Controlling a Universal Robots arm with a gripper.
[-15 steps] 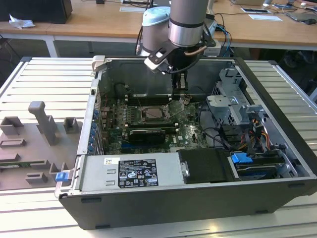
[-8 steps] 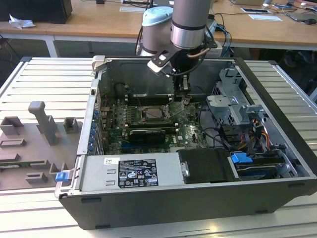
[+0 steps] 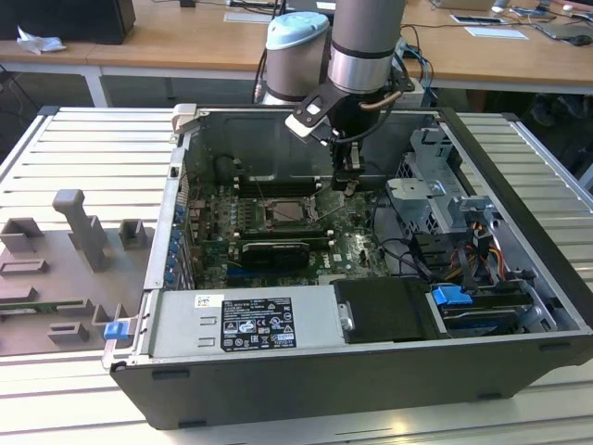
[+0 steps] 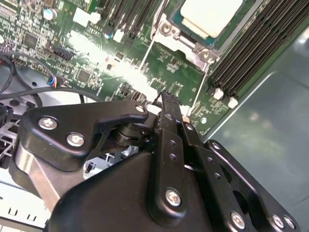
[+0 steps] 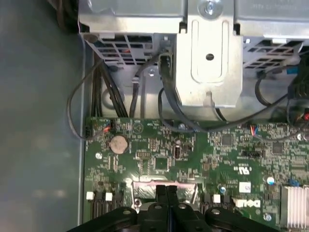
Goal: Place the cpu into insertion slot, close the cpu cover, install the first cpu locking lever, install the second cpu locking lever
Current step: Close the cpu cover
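- Risk number one is a slip: the tool point(image 3: 348, 185), in the upper middle of the exterior view, hangs low inside the case point(image 3: 371, 389). It is just beside the socket point(image 3: 291, 212), on the exterior view's right. Its fingers are clenched together with nothing visible between them.
- In the second wrist view the chip point(image 4: 210, 14) sits in the socket, its pale face showing through the cover point(image 4: 187, 44). The cover seems to lie down over the chip, though I cannot tell whether it is fully flat.
- A thin wire lever point(image 4: 148, 53) runs out from one socket corner across the board, and the tool tips are close to a second wire. Such a wire is narrow and springy, so I judge that a push slightly off-centre could let it skid free. The tips could then scrape the small parts on the board.
- If the cover is not seated, forcing a lever down could load the chip unevenly.
- The memory slots point(image 4: 251, 53) lie right beside the socket, so a sideways drift could knock their pale clips.
- The second wrist view alone gives the chip and cover close up.
- The first wrist view looks the other way past the tool. It shows a coin battery point(image 5: 118, 143), a drive cage point(image 5: 208, 63) and loose cables point(image 5: 77, 106) that could snag the arm.
- The exterior view shows the whole case on the table point(image 3: 83, 148).
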